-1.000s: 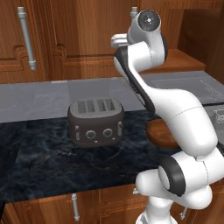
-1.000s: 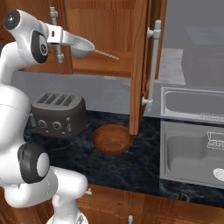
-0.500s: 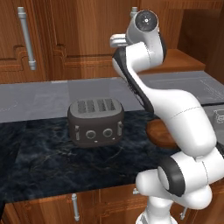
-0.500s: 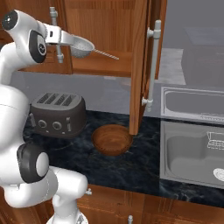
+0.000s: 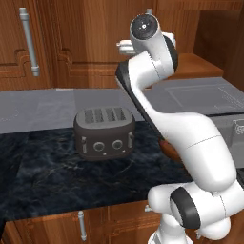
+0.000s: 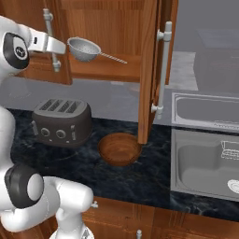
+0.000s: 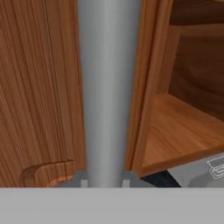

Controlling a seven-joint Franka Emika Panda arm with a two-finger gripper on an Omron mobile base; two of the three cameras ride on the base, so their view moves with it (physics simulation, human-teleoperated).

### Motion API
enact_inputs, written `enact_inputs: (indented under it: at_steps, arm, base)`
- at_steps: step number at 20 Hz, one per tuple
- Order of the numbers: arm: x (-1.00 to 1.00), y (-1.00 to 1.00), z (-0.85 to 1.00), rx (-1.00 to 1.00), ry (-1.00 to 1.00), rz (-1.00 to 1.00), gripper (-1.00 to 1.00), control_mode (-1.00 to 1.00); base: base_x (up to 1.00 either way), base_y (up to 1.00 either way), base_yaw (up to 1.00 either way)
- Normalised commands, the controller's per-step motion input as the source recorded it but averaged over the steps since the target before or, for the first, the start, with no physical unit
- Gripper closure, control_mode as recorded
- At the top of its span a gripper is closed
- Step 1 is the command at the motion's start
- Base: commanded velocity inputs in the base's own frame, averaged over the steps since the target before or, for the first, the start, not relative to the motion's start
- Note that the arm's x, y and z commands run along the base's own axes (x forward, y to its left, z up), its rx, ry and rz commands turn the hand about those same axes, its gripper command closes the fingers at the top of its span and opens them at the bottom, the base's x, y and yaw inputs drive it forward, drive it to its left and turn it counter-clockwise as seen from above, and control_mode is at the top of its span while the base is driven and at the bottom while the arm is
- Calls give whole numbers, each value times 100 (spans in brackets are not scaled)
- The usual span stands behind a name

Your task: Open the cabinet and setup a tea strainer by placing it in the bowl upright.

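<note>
The arm has shifted its pose over the last second, and the strainer (image 6: 84, 48) stays at the same height as before. The end effector (image 6: 59, 45) is on the left cabinet door's handle; the strainer lies with its cup toward the cabinet (image 6: 119, 42) interior and thin handle pointing out toward the open right door (image 6: 150, 70). Taking the bowl (image 6: 119, 148) as landmark: the strainer is high above it and a little to the toaster's (image 6: 62, 122) side; the open door's lower edge hangs just beside the bowl's far rim; the sink (image 6: 205, 161) lies beyond on the bench (image 6: 140, 182). This suggests the strainer is still in the cabinet, not yet grasped, and opening the left door is the step in hand.
</note>
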Motion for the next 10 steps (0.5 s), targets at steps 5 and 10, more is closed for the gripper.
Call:
enact_inputs:
  at_steps: [5, 10]
  arm:
    - [-74, 19, 0, 0, 0, -19, 100, -100]
    - [-86, 17, 0, 0, -3, -14, 100, -100]
  base:
    - [0, 0, 0]
    - [0, 0, 0]
